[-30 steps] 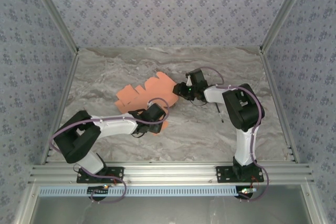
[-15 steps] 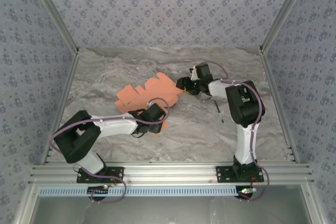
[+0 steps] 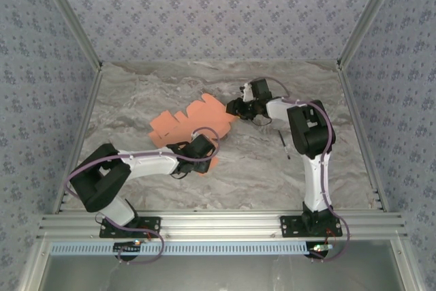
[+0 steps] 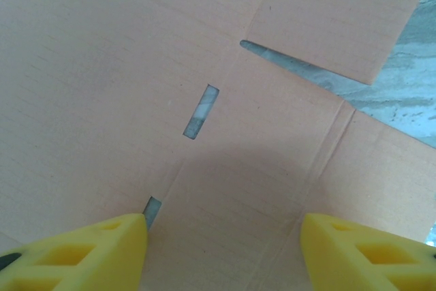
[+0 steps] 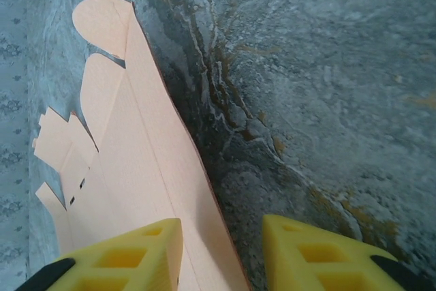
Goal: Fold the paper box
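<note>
Marble table [image 3: 272, 168] spans mid-frame in top view. Paper box [image 3: 180, 124], a flat salmon die-cut sheet w/ notched tabs, lies centre-left on it. Left gripper [image 4: 225, 236] is over the sheet's lower-right part, fingers spread wide, holding nothing. Right gripper [image 5: 221, 250] is at the sheet's right edge, jaws partly apart, card edge running btwn them.

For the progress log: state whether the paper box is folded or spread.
Spread. The paper box lies as a flat die-cut sheet on the table, tabs out, slots open; no walls raised.
</note>
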Motion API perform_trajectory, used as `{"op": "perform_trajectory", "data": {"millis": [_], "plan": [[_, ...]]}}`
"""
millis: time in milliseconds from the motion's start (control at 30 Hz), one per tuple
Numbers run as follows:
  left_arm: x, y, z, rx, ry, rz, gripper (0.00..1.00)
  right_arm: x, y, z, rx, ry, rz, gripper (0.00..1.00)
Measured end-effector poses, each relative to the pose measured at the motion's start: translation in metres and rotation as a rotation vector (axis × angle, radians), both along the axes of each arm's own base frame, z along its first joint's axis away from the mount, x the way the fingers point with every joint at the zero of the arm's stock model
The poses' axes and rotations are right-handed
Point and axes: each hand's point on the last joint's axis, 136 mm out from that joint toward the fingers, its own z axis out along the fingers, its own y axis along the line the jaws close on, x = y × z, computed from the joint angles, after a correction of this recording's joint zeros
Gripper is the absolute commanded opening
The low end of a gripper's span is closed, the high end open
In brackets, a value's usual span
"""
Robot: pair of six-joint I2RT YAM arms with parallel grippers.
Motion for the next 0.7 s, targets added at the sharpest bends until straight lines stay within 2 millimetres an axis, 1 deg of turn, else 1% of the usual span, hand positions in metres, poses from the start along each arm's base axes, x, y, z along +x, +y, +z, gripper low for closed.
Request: {"op": "perform_trajectory", "data": {"millis": [233,533,633,700], "plan": [[0.0,0.0,0.0,0.0,0.0,0.0,0.62,0.002,0.009,-0.001,0.021,0.004,0.027,0.24],[0.0,0.001,0.0,0.002,-0.003,0.002,0.63,0.0,0.01,0.002,0.036,-0.009,0.061,0.11],[0.001,0.001,0.001,0.006,-0.005,0.003,0.64,-0.003,0.008,0.01,0.036,-0.025,0.082,0.08],[0.001,0.002,0.003,0.009,-0.008,0.005,0.65,-0.005,0.006,0.024,0.034,-0.052,0.101,0.06]]}}
